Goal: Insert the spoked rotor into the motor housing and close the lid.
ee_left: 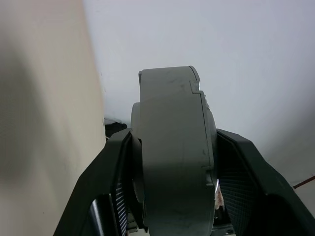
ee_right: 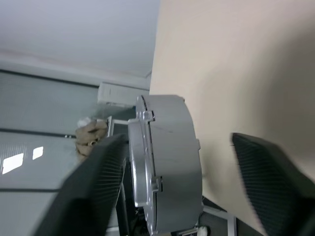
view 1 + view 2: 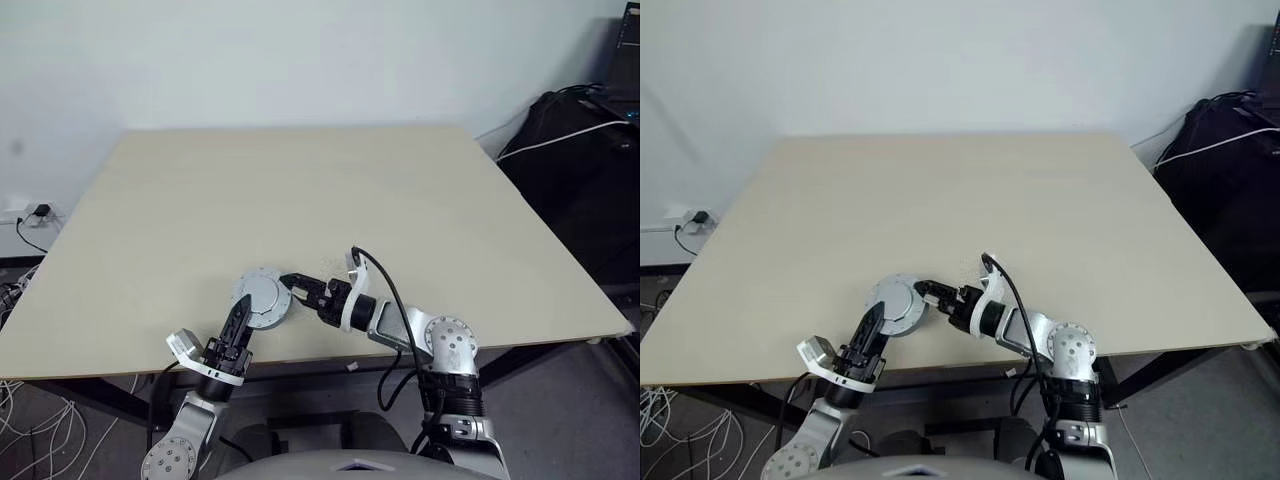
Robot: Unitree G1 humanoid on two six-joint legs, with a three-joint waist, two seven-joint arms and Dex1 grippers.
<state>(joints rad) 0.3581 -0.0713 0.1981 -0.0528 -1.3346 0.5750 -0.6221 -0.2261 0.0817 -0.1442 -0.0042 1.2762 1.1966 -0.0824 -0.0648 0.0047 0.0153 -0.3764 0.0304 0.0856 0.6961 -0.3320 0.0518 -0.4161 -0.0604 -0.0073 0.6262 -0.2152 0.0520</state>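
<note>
**Grey round housing clamped by L gripper, R jaws wide beside it**

Pale beige table (image 3: 420, 200), smooth matte top, sits against a plain light wall. Near its front edge, the motor housing (image 3: 262, 298) shows as a round grey metal drum w/ lid (image 3: 894, 303) closed on top: flat, plain silvery face, small lugs around the rim.

L gripper (image 3: 238, 322) comes up from below, black fingers (image 1: 106, 177) pinched on the drum's thick smooth side wall, ribbed pads touching both faces. Firm hold, jaws partly apart to the drum's width.

R gripper (image 3: 298, 287) reaches in level from the right. Its black textured fingers (image 2: 266, 177) stand wide apart, one just beside the flanged silvery rim, the other clear of the body. Nothing held there.
</note>
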